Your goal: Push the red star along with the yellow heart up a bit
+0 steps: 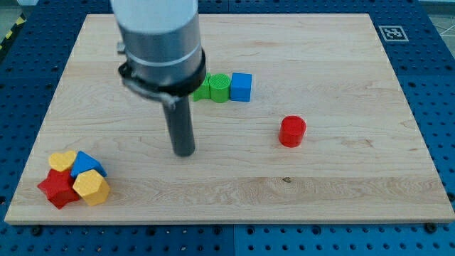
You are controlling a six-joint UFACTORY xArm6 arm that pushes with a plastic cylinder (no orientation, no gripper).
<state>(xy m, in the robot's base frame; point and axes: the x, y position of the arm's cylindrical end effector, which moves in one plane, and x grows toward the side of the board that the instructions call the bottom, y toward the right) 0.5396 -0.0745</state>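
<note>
The red star (pixel 57 188) lies near the board's bottom left corner. The yellow heart (pixel 62 161) touches it from above. A blue block (pixel 86 164) and a yellow hexagon-like block (pixel 91 187) sit tight against them on the right. My tip (pixel 185 151) rests on the board well to the right of this cluster and a little above it, touching no block.
A green block (pixel 203 89), a green round block (pixel 220 87) and a blue cube (pixel 241 87) form a row at the view's upper middle, partly behind the arm. A red cylinder (pixel 292 131) stands right of centre. The wooden board (pixel 341 185) ends close below the cluster.
</note>
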